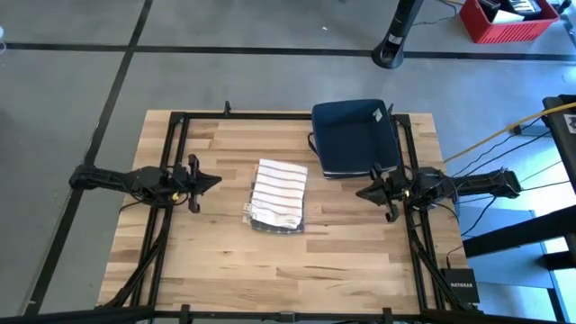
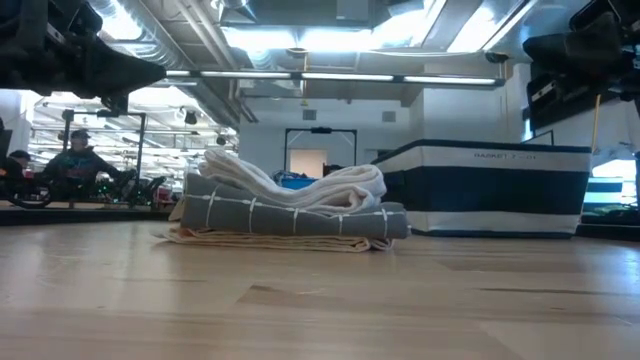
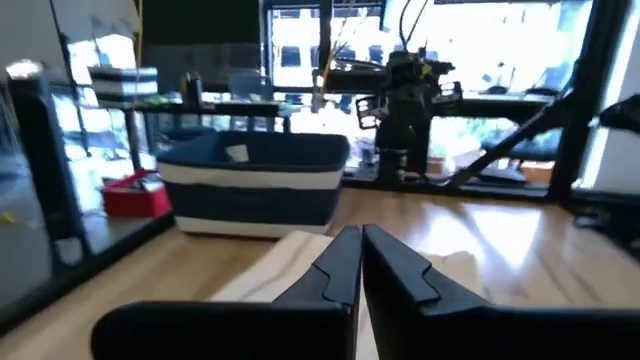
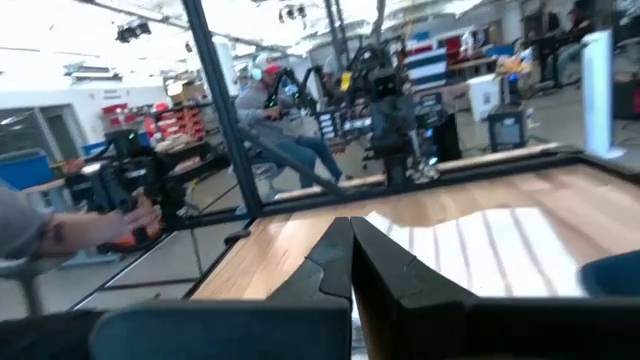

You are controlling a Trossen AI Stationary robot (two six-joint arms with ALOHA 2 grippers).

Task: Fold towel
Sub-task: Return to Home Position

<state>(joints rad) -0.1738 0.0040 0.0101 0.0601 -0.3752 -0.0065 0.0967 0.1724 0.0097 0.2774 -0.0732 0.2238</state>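
Observation:
A folded white towel with dark stripes [image 1: 279, 191] lies on top of a grey checked cloth [image 2: 300, 218] and a pale one in a small stack at the table's middle. The stack [image 2: 290, 210] rests flat on the wood. My left gripper [image 1: 214, 180] is shut and held level above the table at the left, pointing toward the stack. My right gripper [image 1: 362, 192] is shut at the right, pointing toward the stack too. Neither touches the towel. Each wrist view shows its own shut fingers [image 3: 362, 262], [image 4: 350, 255] with the towel beyond.
A dark blue basket with a white band [image 1: 355, 138] stands at the far right of the table, close to my right arm. A black frame [image 1: 180, 126] runs along the table's sides. Bare wood [image 1: 270, 270] lies toward the near edge. People sit in the room beyond the table.

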